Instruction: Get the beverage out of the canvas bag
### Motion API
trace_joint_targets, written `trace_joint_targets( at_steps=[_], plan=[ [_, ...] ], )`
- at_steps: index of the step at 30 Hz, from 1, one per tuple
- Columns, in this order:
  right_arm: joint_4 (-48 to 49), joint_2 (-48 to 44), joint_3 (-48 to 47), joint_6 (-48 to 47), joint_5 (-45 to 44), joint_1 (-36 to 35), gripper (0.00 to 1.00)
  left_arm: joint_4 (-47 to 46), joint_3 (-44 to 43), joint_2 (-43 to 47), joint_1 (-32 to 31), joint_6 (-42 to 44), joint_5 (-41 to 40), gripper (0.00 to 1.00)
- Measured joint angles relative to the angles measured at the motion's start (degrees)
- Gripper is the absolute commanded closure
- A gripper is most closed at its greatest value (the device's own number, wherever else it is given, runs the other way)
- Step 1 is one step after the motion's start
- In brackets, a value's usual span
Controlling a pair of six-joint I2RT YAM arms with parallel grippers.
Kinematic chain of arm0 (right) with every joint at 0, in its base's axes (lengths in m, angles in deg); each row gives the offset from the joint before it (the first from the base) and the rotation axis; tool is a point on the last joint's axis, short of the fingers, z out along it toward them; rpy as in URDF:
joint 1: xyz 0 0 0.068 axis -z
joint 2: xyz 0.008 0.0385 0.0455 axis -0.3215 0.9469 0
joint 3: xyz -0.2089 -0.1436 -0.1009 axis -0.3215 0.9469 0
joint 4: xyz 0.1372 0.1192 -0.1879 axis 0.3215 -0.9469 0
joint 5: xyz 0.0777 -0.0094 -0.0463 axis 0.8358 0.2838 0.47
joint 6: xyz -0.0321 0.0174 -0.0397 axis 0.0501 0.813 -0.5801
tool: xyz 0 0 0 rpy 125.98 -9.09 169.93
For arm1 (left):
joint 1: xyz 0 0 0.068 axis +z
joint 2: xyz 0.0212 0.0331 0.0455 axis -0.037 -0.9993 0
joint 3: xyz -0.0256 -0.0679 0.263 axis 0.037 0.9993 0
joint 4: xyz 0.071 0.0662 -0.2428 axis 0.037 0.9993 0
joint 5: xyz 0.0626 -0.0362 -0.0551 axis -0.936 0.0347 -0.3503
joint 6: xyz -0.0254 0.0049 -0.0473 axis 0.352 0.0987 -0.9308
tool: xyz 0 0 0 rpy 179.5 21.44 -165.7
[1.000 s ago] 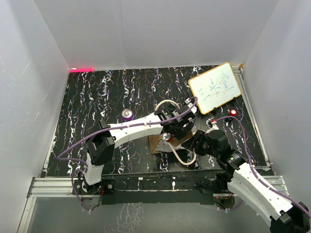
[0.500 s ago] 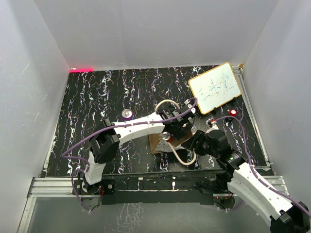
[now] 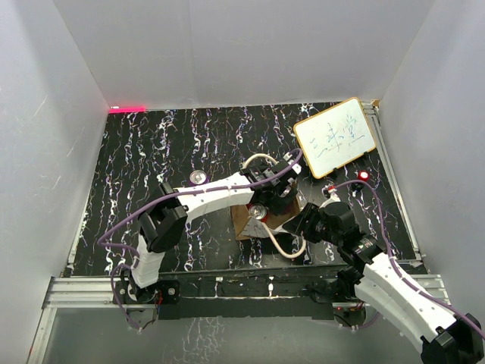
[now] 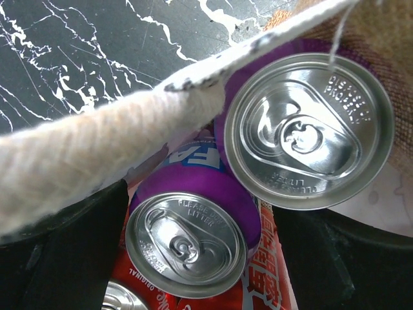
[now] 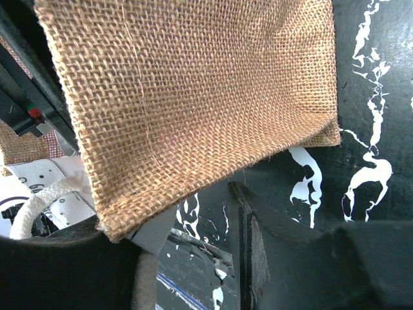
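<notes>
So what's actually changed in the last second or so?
The left arm swung its forearm toward the far wall, closer to the loose can on the table, and its pincer edged slightly left over the canvas bag. Nothing was visibly grabbed or let go. The right arm, bag and whiteboard stayed put.

tan woven canvas bag point(image 5: 193, 97), purple can point(image 4: 187, 239), black white-veined table point(image 3: 136, 152)

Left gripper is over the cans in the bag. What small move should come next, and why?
Probably lower the left gripper straight down around the lower purple can and then close. In the wrist view that can sits between the spread fingers with its lid fully exposed, whereas the cream handle crosses the rim of the upper purple can and could snag.
</notes>
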Motion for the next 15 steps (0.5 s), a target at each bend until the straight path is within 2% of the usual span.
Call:
trace_joint_targets(
  at_steps=[12, 15],
  plan=[
    [-0.26, 0.94, -0.61, -0.28, -0.02, 0.00, 0.52, 2.29, -2.10, -1.22, 0.28, 0.79, 1.31, 0.55],
    [-0.31, 1.29, -0.76, -0.35, -0.02, 0.00, 0.52, 3.58, -3.13, -1.38, 0.28, 0.76, 1.44, 0.59]
  ],
)
